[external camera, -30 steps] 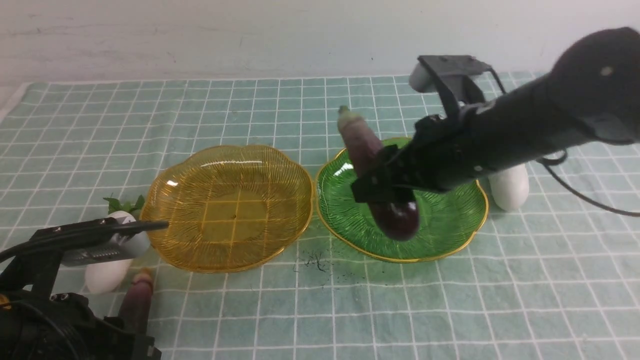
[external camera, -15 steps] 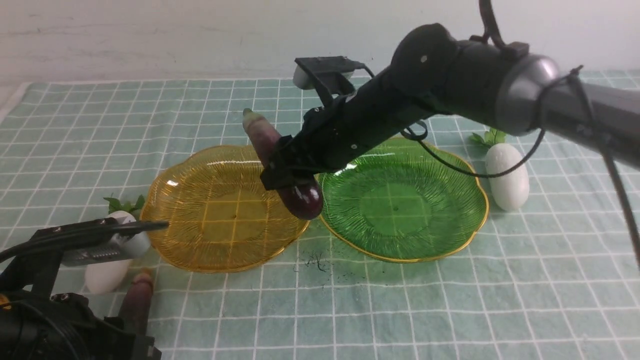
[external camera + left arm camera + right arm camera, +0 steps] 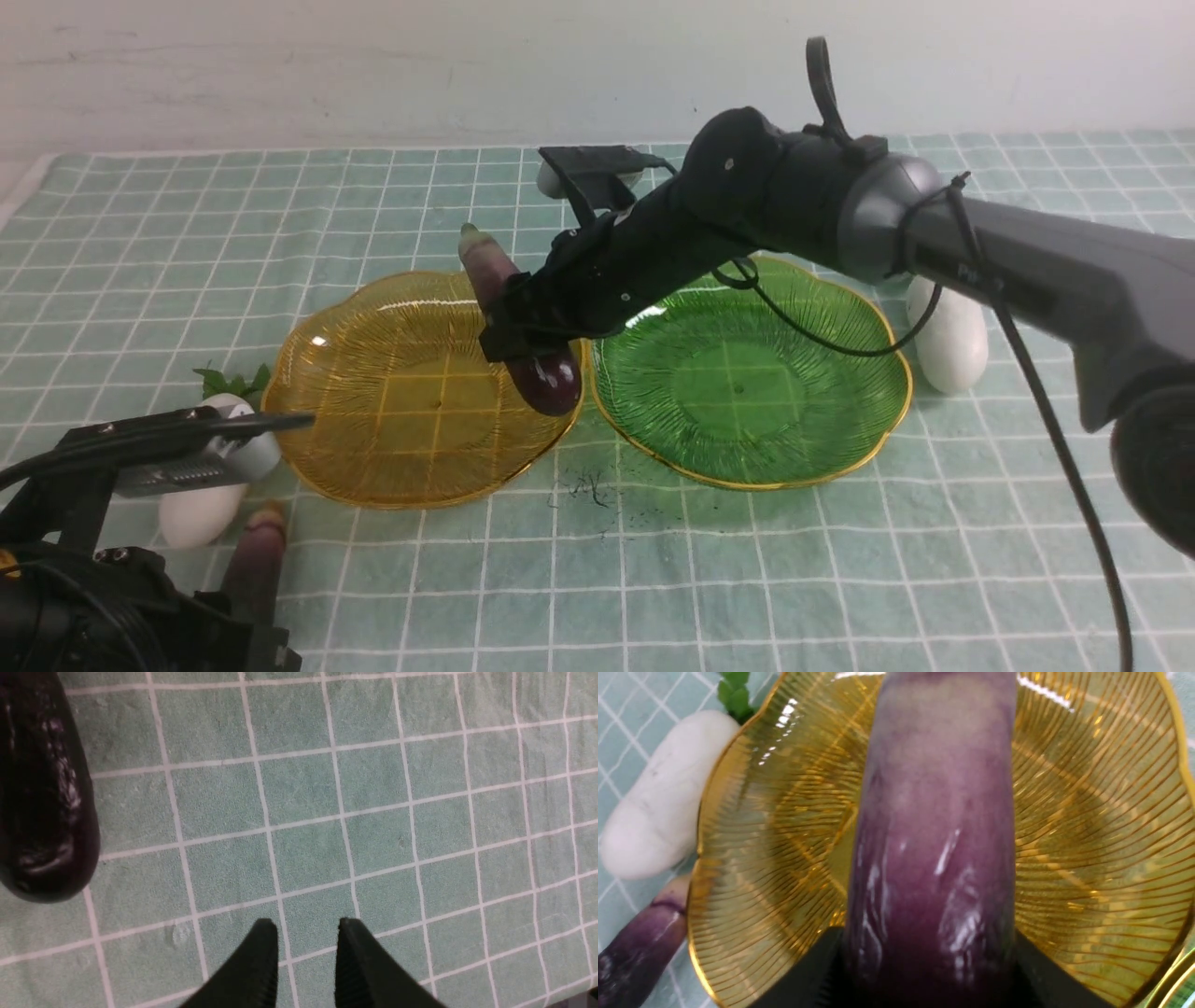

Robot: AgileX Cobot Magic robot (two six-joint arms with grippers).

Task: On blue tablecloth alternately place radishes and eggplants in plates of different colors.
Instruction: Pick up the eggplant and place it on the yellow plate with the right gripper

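Observation:
My right gripper (image 3: pixel 523 331) is shut on a dark purple eggplant (image 3: pixel 551 383) and holds it tilted over the right rim of the amber plate (image 3: pixel 411 411). In the right wrist view the eggplant (image 3: pixel 934 835) fills the middle between the jaws, above the amber plate (image 3: pixel 1087 812). The green plate (image 3: pixel 747 392) is empty. One radish (image 3: pixel 952 341) lies right of it. A second radish (image 3: pixel 201 509) and a second eggplant (image 3: pixel 252 560) lie left of the amber plate. My left gripper (image 3: pixel 306 926) is slightly open and empty over the blue tablecloth (image 3: pixel 373 812), next to that eggplant (image 3: pixel 42 812).
The tablecloth (image 3: pixel 747 560) covers the whole table up to a white wall at the back. Small dark specks (image 3: pixel 588 485) lie on the cloth in front of the two plates. My right arm (image 3: pixel 934 233) reaches across above the green plate.
My right arm has swung left with the eggplant, from over the green plate to the amber plate's right rim, and has come down a little. The left arm has not moved.

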